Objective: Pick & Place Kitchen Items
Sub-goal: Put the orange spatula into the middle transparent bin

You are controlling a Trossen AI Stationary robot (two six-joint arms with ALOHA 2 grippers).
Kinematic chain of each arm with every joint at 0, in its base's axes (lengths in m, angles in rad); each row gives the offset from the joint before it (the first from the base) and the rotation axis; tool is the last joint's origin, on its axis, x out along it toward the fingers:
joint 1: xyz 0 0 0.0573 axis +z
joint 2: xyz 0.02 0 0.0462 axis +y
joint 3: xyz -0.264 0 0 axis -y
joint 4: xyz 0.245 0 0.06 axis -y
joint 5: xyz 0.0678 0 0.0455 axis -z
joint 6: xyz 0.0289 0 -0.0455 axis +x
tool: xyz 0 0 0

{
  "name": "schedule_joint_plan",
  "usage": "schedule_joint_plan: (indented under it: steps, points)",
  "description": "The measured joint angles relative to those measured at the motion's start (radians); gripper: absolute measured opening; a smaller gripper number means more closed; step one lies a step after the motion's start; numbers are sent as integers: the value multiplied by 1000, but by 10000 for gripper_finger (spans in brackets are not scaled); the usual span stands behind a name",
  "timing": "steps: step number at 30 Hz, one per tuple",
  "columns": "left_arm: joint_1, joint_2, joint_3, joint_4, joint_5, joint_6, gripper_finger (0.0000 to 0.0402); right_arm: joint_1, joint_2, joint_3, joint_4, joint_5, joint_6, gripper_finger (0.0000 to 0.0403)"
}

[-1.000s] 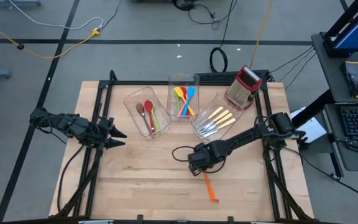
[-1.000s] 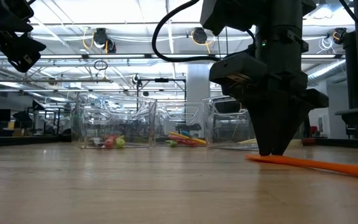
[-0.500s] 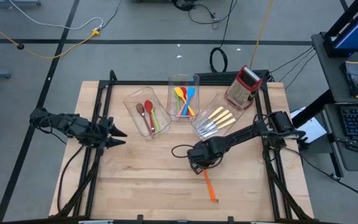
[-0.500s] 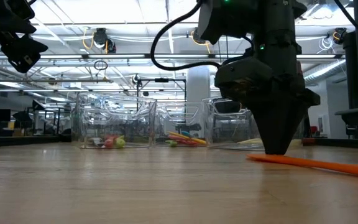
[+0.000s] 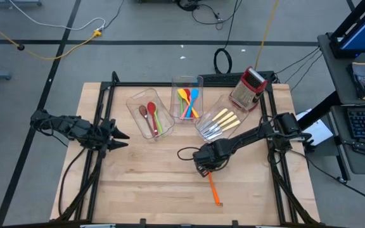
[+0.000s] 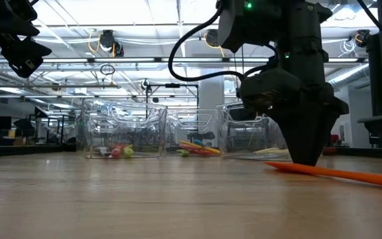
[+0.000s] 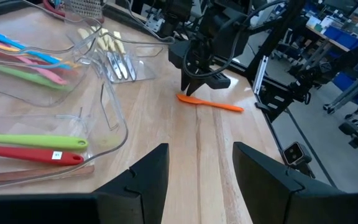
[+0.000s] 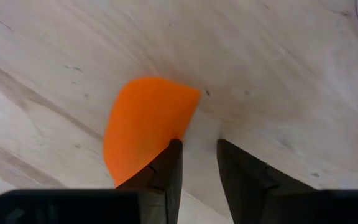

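Right gripper (image 8: 194, 162) is down at the blade end of the flat orange plastic spatula (image 5: 213, 189) lying on the bare wooden table (image 5: 144, 183). Fingers narrowly apart, blade beside one, apparently not clamped. Left gripper (image 5: 120, 140) parked at the table's left, fingers apart.

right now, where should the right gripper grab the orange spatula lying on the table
Probably the slim handle just behind the blade, coming straight down from above. The orange spatula lies flat on the table, so fingers must straddle its narrow width. The right gripper sits beside the blade with its fingers off the handle line; it likely needs shifting over.
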Motion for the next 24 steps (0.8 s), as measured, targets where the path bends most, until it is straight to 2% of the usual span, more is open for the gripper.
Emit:
schedule_joint_plan:
  steps: [24]
  points:
    - [0,0,0,-1,2,3,180,-8,-27,0,69,12,7,93]
